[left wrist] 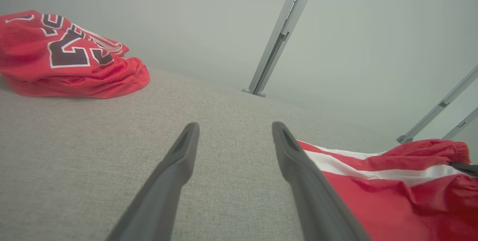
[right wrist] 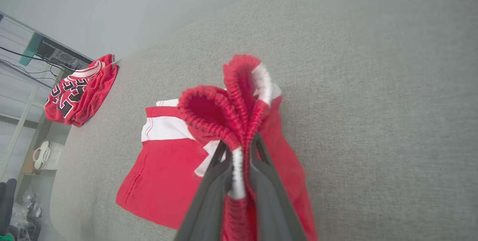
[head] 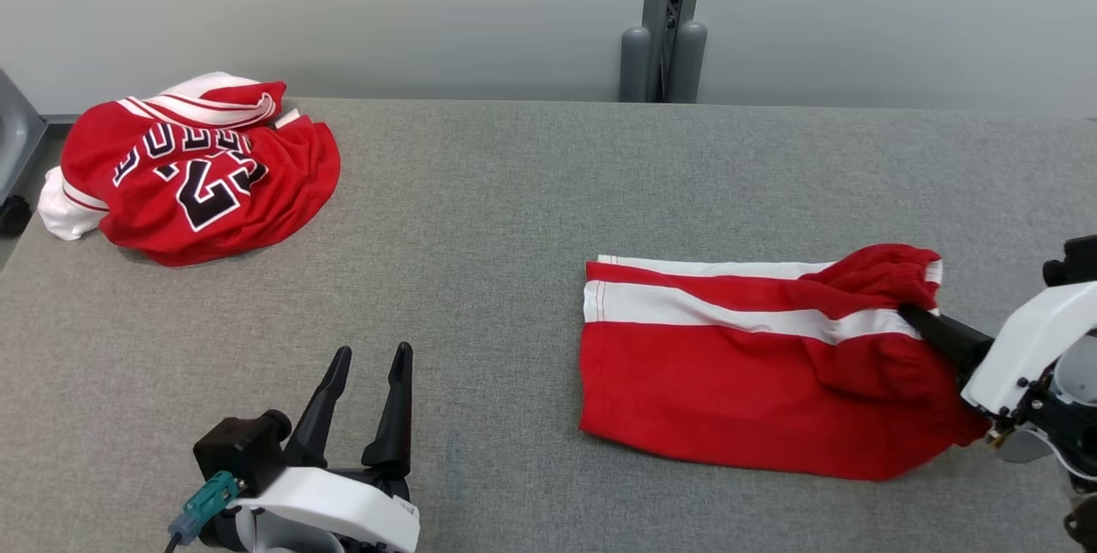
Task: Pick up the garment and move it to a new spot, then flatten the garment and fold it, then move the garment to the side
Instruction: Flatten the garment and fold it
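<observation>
Red on grey: pinches the bunched waistband of the shorts (head: pixel 754 381) between the narrow, clamped fingers of the right gripper (right wrist: pixel 239 142), well to the right of the jersey (head: pixel 193 171) and nearer the robot, on the same table (head: pixel 480 219). Leaves the rest of the cloth lying flat. Hovers the left gripper (head: pixel 372 350) nearer than the jersey and to its right, fingers spread wide, holding nothing.

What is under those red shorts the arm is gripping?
The red shorts lie on the grey fabric table, their waistband pinched by the right gripper. Anything beneath the flat part is hidden by the cloth.
</observation>
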{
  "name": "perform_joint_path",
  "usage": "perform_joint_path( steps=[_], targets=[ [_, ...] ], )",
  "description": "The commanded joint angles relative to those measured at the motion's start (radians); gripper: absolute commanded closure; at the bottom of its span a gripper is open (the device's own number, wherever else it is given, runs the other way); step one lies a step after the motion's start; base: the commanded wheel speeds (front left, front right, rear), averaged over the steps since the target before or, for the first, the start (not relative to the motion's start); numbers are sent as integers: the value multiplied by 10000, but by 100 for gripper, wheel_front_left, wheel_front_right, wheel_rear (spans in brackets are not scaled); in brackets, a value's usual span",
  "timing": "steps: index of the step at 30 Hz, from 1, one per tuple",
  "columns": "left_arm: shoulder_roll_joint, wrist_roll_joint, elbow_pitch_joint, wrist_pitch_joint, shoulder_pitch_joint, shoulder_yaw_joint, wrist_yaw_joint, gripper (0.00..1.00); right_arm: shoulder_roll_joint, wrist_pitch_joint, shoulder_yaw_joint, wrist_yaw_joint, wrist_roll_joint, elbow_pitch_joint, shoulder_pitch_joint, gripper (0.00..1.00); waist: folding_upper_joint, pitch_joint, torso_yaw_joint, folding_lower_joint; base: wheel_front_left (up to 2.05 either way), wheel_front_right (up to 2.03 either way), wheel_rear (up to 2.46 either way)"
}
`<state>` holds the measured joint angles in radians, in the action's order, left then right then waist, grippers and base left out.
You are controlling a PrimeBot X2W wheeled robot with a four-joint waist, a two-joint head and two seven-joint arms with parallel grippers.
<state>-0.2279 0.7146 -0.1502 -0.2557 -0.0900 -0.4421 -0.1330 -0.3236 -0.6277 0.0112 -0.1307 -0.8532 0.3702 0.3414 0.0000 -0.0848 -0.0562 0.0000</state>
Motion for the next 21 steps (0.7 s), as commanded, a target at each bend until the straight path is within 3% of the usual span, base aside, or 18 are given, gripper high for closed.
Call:
perform_joint_path(
  steps=[1, 12, 17, 21],
  targets=[
    [-29, -6, 27, -20, -21, 4, -20, 0, 116, -126, -15, -1, 35, -161, -69, 100, 0, 35, -17, 0, 0, 0, 0],
    [146, 21, -98, -47, 34, -127, 97, 0, 2205, -1506, -415, -1, 605, -1305, -54, 100, 0, 256, -465, 0, 0, 0, 0],
    [306, -20, -219, -60, -76, -227, 210, 0, 2702, -1427, -963, -1, 1063, -564, 571, 100, 0, 276, -895, 0, 0, 0, 0],
    [437, -31, -343, -73, -194, -305, 315, 0, 2712, -913, -572, -1, 536, 678, 1186, 100, 0, 229, -1237, 0, 0, 0, 0]
  ],
)
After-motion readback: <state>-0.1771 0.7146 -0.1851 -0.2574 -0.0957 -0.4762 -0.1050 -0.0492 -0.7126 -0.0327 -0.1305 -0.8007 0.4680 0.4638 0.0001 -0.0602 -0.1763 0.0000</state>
